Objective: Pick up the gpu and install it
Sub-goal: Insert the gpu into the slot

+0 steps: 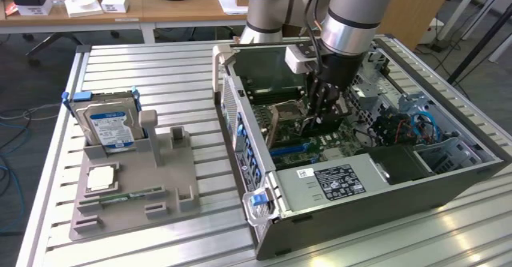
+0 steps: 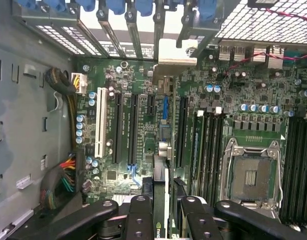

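- gpu (image 2: 161, 170): upright and edge-on inside the open PC case (image 1: 232, 117), over the motherboard (image 2: 243, 85). Its long edge runs parallel w/ the PCIe slots (image 2: 117, 125), the orientation the edge connector needs to go into one.
- Silvery bracket end (image 2: 176, 62) points at the rear slot openings w/ blue latches (image 2: 118, 7), so the bracket lines up w/ the back panel.
- gripper (image 2: 163, 210): clenched on the gpu, one finger on each flat face at the upper edge. That leaves the connector edge free underneath.
- Card lies approx along the line of the long blue slot (image 2: 164, 107), between the long black ones. Can't tell if the connector touches a slot; I judge it's mid-install, not seated.
- CPU socket (image 2: 253, 175) and RAM slots (image 2: 208, 150) lie off to one side, apart from the card.
- Outside the case: hard drive (image 1: 110, 126) stands upright in the grey parts holder (image 1: 172, 177), and a memory stick (image 1: 128, 195) stands on its long edge in it. Both sit on the slatted table (image 1: 160, 75), well apart from the gripper.
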